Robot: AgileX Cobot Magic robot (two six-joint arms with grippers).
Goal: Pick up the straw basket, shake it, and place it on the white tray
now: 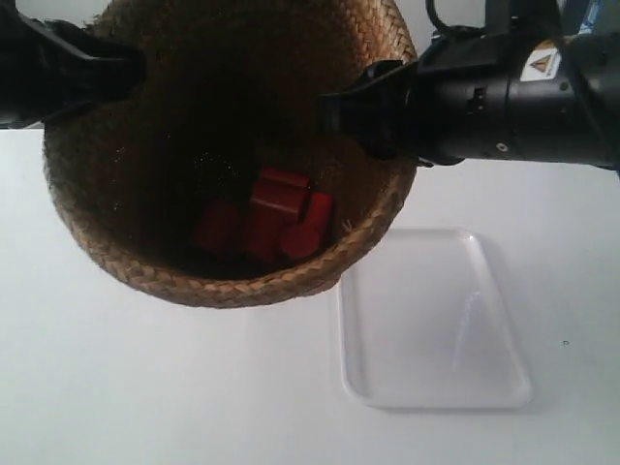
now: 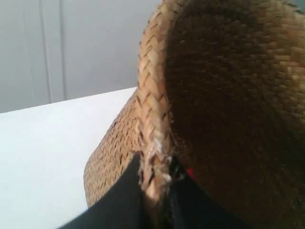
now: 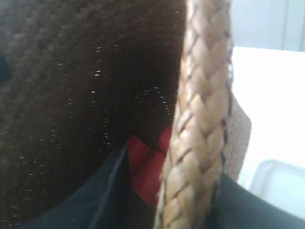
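Left gripper [image 2: 156, 193] and right gripper [image 3: 171, 195] each pinch the braided rim [image 2: 152, 109] of the tall brown woven straw basket [image 1: 87, 213] on opposite sides, probably to balance it. It hangs tilted above the table, red blocks [image 1: 276, 208] inside, with the glossy white rectangular tray [image 1: 436, 320] below and beside it.

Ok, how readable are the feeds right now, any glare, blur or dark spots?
Exterior view: the straw basket is deep in shadow inside, the red blocks only dimly lit; the white tray nearly washes into the bright table, with a faint glare streak. Left wrist view: the braided rim is soft up close. Right wrist view: rim blurred too, interior dark and grainy.
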